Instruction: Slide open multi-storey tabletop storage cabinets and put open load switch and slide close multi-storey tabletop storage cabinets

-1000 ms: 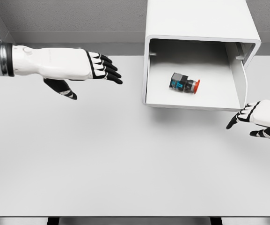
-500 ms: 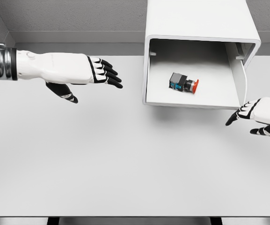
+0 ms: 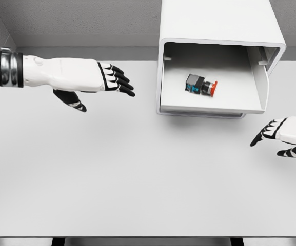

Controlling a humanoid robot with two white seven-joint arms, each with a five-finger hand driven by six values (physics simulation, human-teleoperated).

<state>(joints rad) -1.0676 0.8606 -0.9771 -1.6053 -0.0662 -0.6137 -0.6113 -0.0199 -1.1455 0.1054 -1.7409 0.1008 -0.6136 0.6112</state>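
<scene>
A white tabletop storage cabinet [image 3: 219, 20] stands at the back right, with its drawer [image 3: 212, 108] partly slid out toward me. Inside the drawer lies the load switch [image 3: 201, 85], a dark block with a blue part and a red button, on its side. My right hand [image 3: 272, 134] hovers open below and right of the drawer's front corner, apart from it. Over the table to the left of the cabinet, my left hand [image 3: 112, 84] is held out flat and open, holding nothing.
The white table [image 3: 127, 174] stretches wide in front of the cabinet, with its front edge near the bottom of the view. A grey wall runs along the back.
The drawer has slid back toward the cabinet, carrying the switch with it. My right hand has dropped lower and away from the drawer's front. The left hand barely moved.
</scene>
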